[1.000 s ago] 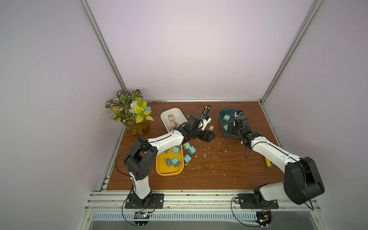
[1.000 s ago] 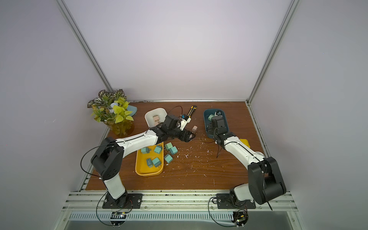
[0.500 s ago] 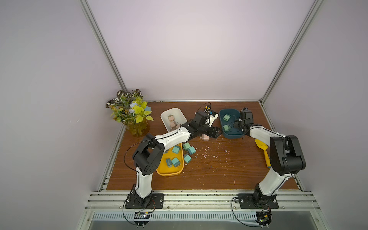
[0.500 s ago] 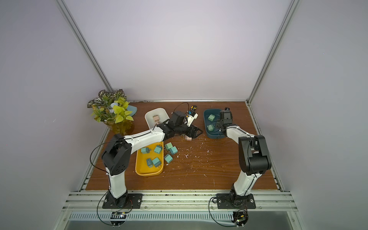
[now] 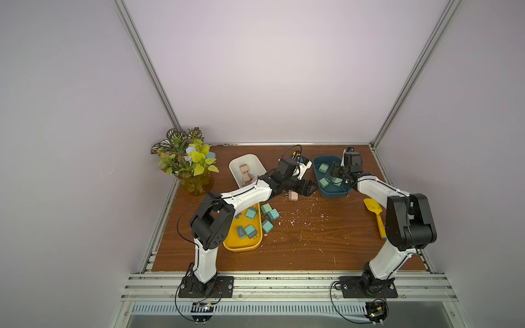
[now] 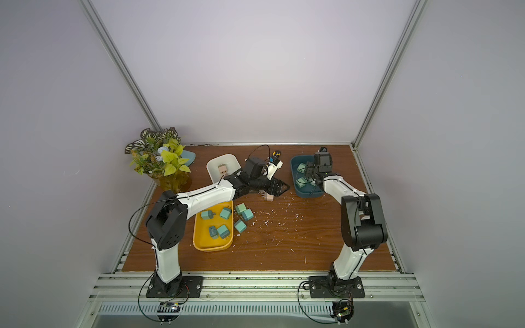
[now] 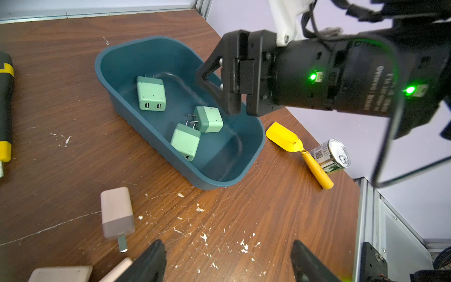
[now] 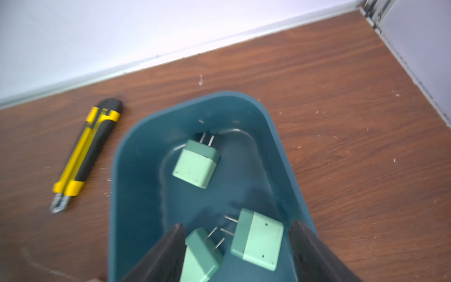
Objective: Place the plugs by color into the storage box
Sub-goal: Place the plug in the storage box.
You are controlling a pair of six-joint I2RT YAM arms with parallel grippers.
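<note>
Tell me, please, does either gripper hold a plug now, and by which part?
Nothing is held. The left gripper stands open above the table; the right gripper stands open over mint plugs lying in the blue bin.

A dark teal bin [image 7: 122,68] holds mint green plugs [image 7: 151,94]; a pale pink plug [image 7: 117,210] lies on the brown wood-grain table [image 7: 61,80].

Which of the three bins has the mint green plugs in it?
The dark teal plastic bin: three mint green cube plugs lie inside. The white bin holds pink-beige plugs, the yellow bin teal-blue plugs.
</note>
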